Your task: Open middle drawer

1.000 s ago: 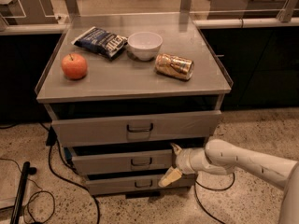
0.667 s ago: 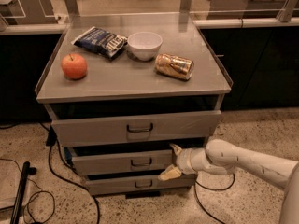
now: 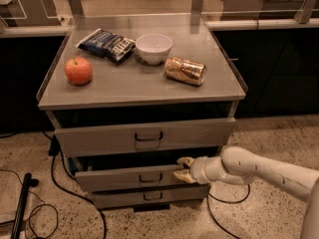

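The grey cabinet has three drawers. The middle drawer is a wide shallow grey front with a small dark handle at its centre, and it stands a little out from the cabinet. My gripper, on a white arm coming in from the right, is at the drawer's right end, level with its top edge. One pale fingertip shows above the drawer's edge and another lies against its front. The top drawer also stands slightly out.
On the cabinet top lie an apple, a dark chip bag, a white bowl and a tipped gold can. The lowest drawer sits below. Black cables run over the speckled floor at the left.
My gripper has been closing at the middle drawer's right end. The middle drawer now stands a little further out.
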You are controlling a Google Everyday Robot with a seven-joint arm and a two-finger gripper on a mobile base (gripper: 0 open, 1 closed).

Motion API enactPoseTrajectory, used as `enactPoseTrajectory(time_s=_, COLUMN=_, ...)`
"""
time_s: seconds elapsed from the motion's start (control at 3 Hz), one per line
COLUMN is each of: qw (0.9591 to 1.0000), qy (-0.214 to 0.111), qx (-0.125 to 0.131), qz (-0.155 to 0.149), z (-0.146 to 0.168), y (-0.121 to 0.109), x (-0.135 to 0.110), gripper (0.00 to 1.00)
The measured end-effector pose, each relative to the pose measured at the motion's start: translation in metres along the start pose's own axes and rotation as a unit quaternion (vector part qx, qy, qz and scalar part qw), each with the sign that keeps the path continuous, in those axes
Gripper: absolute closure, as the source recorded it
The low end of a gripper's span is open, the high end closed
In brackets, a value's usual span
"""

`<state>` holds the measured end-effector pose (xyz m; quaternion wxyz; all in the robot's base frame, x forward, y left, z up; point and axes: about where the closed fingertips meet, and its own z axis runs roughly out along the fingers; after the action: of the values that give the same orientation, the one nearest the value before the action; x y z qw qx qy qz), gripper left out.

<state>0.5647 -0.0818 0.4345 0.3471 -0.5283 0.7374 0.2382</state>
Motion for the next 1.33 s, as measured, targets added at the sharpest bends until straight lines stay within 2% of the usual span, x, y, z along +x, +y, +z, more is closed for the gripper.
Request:
enactPoseTrajectory(time_s=0.33, qw=1.0, qy=0.0, qx=0.0, qz=0.0, z=-0.009, y=-0.0024, x=-0.0041, gripper=1.0)
enactPoseTrajectory(time_s=0.67, qw=1.0, qy=0.0, qx=0.0, qz=0.0, z=-0.0111, y=-0.0038, x=-0.0025, gripper=1.0)
enactPoseTrajectory(time_s=1.0, qw=1.0, qy=0.0, qx=0.0, qz=0.0, z=-0.0111, y=-0.0037, x=-0.0025, gripper=0.87)
enactPoseTrajectory(time_s=1.33, qw=1.0, qy=0.0, qx=0.0, qz=0.0, z=-0.0111, y=-0.0037, x=-0.0026, gripper=0.63)
